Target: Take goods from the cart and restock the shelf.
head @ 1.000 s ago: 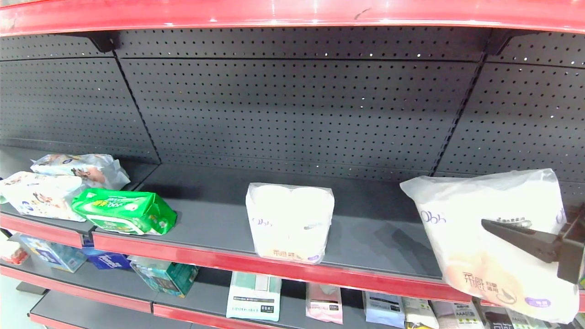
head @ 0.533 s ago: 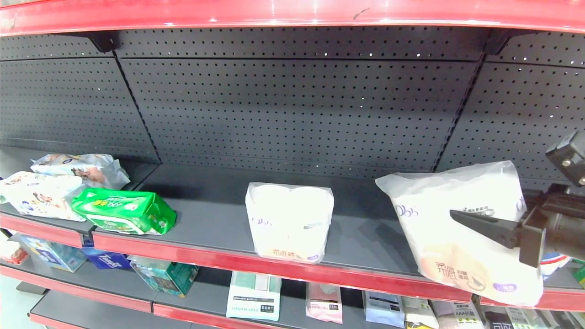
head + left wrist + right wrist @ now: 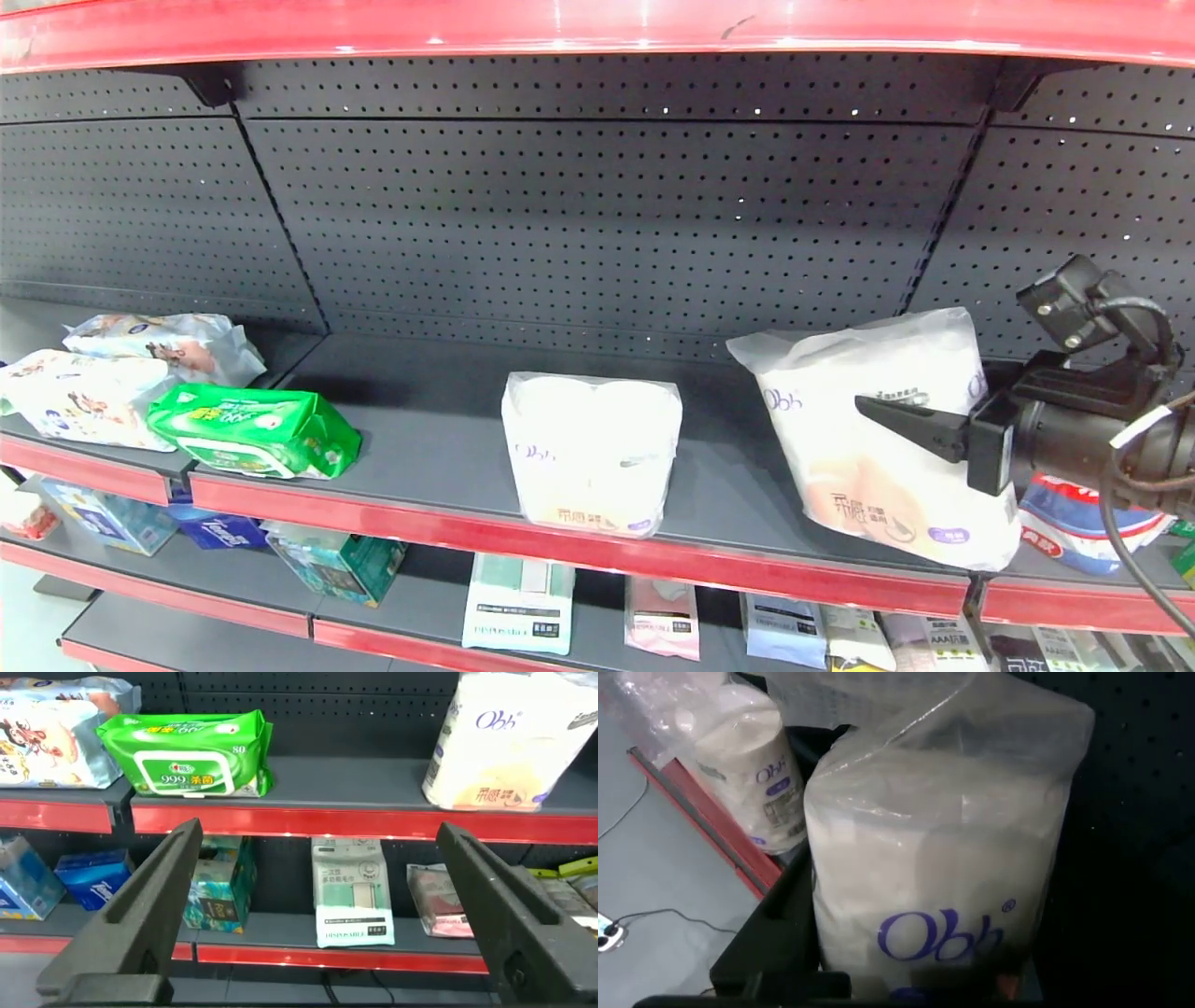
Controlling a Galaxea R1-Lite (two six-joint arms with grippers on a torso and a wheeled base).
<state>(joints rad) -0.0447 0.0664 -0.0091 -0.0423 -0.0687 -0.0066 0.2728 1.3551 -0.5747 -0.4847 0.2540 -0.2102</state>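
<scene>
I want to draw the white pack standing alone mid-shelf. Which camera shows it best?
The head view: the standing white pack is whole there, upright at the front edge of the shelf. The left wrist view cuts it off at the picture's edge; the right wrist view shows part of it past the held pack.

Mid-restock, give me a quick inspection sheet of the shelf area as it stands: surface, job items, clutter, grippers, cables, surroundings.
Surface: dark shelf with a red front lip.
Job's things: held tissue pack low over the shelf's right part, contact unclear; standing tissue pack upright mid-shelf.
Clutter: green wipes pack and white printed packs at the left; red-and-blue pack behind the right arm.
Grippers: right gripper shut on the held tissue pack; left gripper open, holding nothing, facing the lower shelf.
Cables: black cable looping off the right wrist.
Surroundings: perforated back panel; lower shelf stocked with goods.
</scene>
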